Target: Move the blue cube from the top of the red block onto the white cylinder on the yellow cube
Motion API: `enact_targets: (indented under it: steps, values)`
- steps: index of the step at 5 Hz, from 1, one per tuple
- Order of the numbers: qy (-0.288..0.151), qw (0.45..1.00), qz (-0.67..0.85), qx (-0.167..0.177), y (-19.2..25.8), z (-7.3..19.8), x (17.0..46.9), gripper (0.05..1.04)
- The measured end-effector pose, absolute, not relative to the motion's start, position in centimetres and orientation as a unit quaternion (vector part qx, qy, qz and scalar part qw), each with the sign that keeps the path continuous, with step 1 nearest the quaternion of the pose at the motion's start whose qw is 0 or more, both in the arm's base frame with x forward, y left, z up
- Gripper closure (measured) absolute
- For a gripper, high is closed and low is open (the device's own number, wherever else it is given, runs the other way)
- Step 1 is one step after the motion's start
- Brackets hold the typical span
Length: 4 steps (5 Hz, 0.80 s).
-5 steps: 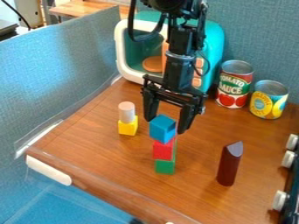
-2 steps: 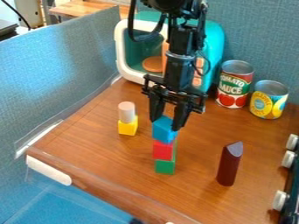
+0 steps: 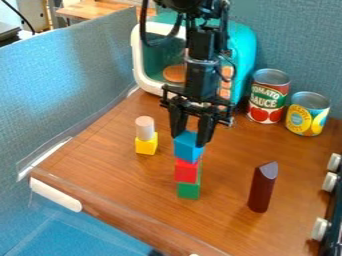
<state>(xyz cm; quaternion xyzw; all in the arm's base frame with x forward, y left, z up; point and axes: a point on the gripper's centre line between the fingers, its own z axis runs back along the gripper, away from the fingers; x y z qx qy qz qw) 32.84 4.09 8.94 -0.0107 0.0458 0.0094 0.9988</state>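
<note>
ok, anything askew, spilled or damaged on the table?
Only the stack, slightly: the blue cube, between the fingertips of the gripper, looks a bit turned against the red block, so their edges don't line up. The green block is at the bottom. No visible spill or damage.

On the brown wooden tabletop (image 3: 107, 165) I see a pale cylinder (image 3: 144, 128) upright on a yellow block (image 3: 146, 146), and, well apart from them, a dark red post (image 3: 262, 190) with a slanted top. Behind, I have a teal toy oven (image 3: 243, 55) with an orange disc (image 3: 175, 73) inside, and beside it a red can (image 3: 268, 97) and a yellow can (image 3: 308, 114). White knobs (image 3: 320, 229) line my view's right edge.
</note>
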Motion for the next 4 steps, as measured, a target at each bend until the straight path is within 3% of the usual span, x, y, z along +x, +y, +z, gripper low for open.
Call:
enact_targets:
  steps: [1, 3, 4]
  values:
    - [0.043, 0.999, 0.0, -0.022, 4.1, 9.1, 32.8, 0.524]
    - [0.025, 0.999, 0.02, -0.007, 4.7, 11.1, 32.5, 0.524]
    - [0.0, 0.998, 0.064, -0.003, 7.3, 12.7, 33.0, 0.524]
